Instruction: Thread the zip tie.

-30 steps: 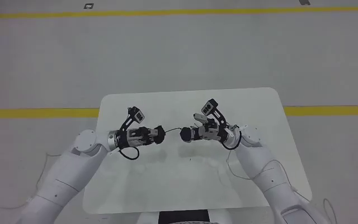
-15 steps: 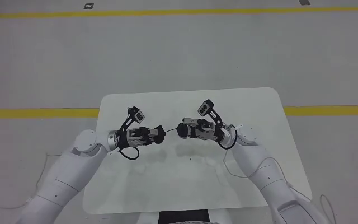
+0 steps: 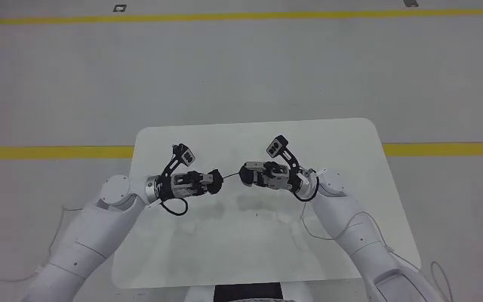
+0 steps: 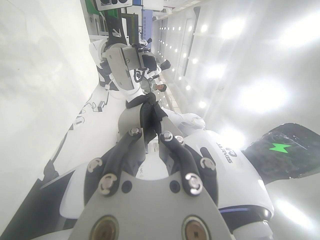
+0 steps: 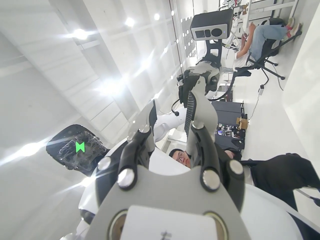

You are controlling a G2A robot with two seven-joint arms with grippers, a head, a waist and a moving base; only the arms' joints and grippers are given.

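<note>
Left tool (image 3: pixel 214 181) is over the desk (image 3: pixel 339 140), left of centre, tips aimed at the other arm. Left wrist view: its fingers (image 4: pixel 146 116) are pinched narrow, dark pads meeting at the tip, clamped on the zip tie (image 3: pixel 229 177). The tie itself is too thin to pick out in that view. From the top it reads as a thin black strand leaving the left tool's tip and running across the small gap over mid-desk, rising slightly toward the far side. Its other end reaches the tip of the right tool (image 3: pixel 244 173), just beside the left one, the two tips nearly facing each other. Right wrist view: the right tool's fingers are parted, ribbed pad (image 5: pixel 190 111) exposed, with a clear gap to the opposite finger, so open and gripping nothing I can confirm. Cannot tell whether the strand's end sits inside that gap or only touches the tip. Both arms come in from the near desk edge, elbows out. On the floor, one yellow stripe (image 3: pixel 68 152) runs under the desk, and another yellow stripe (image 3: pixel 241 16) lies farther back.
</note>
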